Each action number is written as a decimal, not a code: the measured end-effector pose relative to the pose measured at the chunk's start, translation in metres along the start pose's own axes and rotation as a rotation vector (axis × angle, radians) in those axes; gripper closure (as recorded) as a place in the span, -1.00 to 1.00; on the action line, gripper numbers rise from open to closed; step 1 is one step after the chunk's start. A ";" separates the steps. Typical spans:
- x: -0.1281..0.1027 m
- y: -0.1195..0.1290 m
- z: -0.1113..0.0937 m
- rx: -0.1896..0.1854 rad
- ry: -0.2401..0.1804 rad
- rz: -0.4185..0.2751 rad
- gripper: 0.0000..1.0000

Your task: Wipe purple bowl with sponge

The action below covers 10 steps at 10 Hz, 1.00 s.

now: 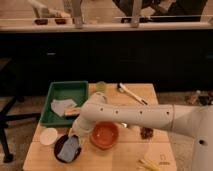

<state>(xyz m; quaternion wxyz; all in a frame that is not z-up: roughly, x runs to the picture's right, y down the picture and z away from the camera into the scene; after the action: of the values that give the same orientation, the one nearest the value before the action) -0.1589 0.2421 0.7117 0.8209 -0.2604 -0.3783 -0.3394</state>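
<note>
Front-left on the bench [125,156]: gripper [75,134] hangs just above the purple bowl [60,142], sponge [68,149] lying inside it.
Jaws shut, apparently not holding the sponge. My call: grip the pad, press lightly, sweep circles, steer clear of the orange bowl [105,135].

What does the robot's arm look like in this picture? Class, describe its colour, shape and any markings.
The arm is a thick, smooth white tube with rounded joints. A row of small dark dots runs along its long section above the orange bowl. Its hand, at the lower end by the purple bowl, is hard to make out.
</note>
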 end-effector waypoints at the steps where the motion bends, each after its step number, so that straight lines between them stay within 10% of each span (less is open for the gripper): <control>1: -0.004 -0.012 0.009 -0.002 -0.012 -0.012 1.00; 6: -0.026 -0.041 0.043 -0.031 -0.065 -0.069 1.00; 10: -0.021 -0.008 0.016 -0.024 -0.039 -0.048 1.00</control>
<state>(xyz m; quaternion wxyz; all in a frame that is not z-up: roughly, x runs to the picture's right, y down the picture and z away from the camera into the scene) -0.1818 0.2552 0.7057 0.8018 -0.2678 -0.3961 -0.3585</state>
